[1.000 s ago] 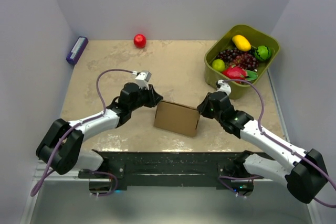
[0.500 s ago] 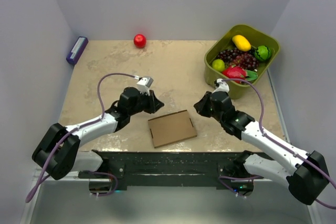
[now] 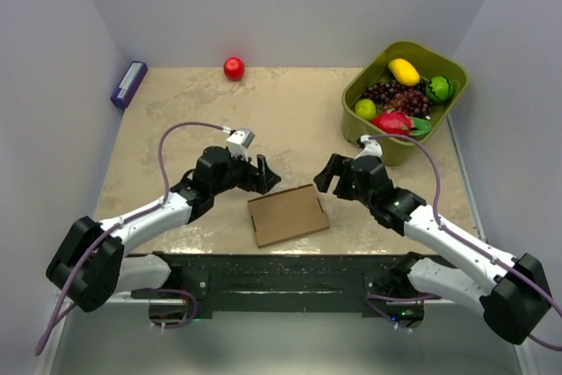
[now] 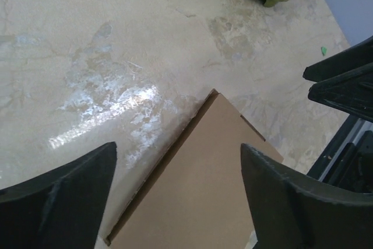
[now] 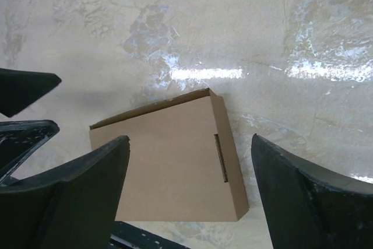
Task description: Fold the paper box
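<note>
Lying flat, the paper box (image 3: 288,215) runs off the left wrist view; both jaws gape empty.

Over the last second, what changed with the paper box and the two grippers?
The paper box, standing on edge between both grippers a second ago, now lies flat on the table. The left gripper and right gripper let go and opened wide. The green bin, red ball and purple object stayed put.

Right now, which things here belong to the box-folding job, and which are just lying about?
In the job: flat brown cardboard paper box; left gripper; right gripper.
Lying about: green plastic bin of fruit; small red ball; purple rectangular block.
</note>
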Controlling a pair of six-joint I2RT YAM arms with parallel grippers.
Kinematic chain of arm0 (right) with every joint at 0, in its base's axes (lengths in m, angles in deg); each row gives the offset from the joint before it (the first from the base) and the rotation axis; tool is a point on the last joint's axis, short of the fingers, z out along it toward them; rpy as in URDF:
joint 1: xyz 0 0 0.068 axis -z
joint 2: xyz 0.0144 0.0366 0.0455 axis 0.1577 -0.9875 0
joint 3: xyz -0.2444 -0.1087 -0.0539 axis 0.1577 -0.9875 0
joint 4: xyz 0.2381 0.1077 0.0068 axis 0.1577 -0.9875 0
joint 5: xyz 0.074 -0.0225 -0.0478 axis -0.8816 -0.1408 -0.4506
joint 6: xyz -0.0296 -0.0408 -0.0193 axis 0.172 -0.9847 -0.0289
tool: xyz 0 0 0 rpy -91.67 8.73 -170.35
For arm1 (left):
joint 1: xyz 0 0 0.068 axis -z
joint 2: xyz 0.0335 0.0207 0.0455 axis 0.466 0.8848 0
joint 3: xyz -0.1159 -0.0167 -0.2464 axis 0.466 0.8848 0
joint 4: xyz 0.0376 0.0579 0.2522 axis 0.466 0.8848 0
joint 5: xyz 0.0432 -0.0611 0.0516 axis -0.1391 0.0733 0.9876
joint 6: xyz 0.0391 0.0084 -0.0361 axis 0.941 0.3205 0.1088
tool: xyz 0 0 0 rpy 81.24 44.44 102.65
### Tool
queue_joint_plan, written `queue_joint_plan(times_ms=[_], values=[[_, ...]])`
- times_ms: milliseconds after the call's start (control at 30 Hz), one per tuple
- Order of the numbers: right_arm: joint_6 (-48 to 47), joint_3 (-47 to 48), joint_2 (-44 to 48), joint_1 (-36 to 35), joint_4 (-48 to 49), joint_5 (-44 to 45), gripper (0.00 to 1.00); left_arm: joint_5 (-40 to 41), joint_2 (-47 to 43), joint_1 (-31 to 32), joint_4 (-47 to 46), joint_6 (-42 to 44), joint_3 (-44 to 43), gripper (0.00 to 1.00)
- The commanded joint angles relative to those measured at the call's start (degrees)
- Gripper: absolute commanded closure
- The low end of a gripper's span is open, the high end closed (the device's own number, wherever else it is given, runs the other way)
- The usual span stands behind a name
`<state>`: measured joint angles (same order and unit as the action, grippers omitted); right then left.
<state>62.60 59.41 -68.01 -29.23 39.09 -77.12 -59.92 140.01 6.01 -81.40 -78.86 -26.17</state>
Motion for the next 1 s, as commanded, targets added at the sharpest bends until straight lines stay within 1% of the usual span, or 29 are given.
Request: queue_joint_plan(times_ms=[0,33,100,133,167,233,267,433,500,533,633,800,967], values=[[-5.84,1.77,0.51,0.24,0.3,2.85,0.09,4.63,-3.72,-0.73,3.41,3.07,-3.14,0.04],[-6.73,2.39,-0.37,0.51,0.21,3.03,0.07,4.99,-3.9,-1.34,4.9,3.16,-3.93,0.02],[-9.54,3.79,-1.16,2.96,0.56,1.9,0.05,4.12,-4.94,-4.85,5.97,2.64,-4.29,0.01],[-10.42,4.06,-1.34,4.28,1.17,0.76,0.05,1.42,-5.56,-6.69,5.97,1.33,-4.12,0.0],[-11.3,4.15,-1.25,8.29,1.96,-2.99,0.05,-0.18,-6.35,-11.06,5.8,0.53,-3.77,0.0],[-12.89,4.42,-0.12,11.92,3.72,-6.0,0.05,-4.3,-9.34,-15.56,6.58,-0.61,-3.32,0.01],[-14.55,4.77,0.32,14.11,3.9,-6.8,0.05,-4.67,-11.52,-19.15,8.07,-0.09,-3.58,0.0],[-20.09,8.19,4.28,17.99,2.32,-6.19,0.04,-3.1,-17.6,-27.52,20.8,7.1,-9.03,0.0],[-22.38,8.9,6.47,20.19,1.71,-5.41,0.02,-3.09,-19.8,-29.03,22.4,9.13,-10.35,0.0],[-23.08,8.9,7.26,20.81,1.53,-4.97,0.02,-3.09,-20.59,-29.29,22.58,11.4,-10.61,0.0],[-25.19,8.64,10.08,22.22,1.62,-2.34,0.01,-1.7,-23.32,-29.3,21.97,13.7,-10.62,0.0],[-26.6,7.67,12.54,22.57,2.5,-1.89,0.01,2.96,-23.59,-29.21,22.41,12.22,-10.36,0.0],[-26.52,7.84,12.02,22.57,2.41,-1.71,0.01,1.83,-23.85,-29.21,22.06,11.78,-9.65,0.0]])
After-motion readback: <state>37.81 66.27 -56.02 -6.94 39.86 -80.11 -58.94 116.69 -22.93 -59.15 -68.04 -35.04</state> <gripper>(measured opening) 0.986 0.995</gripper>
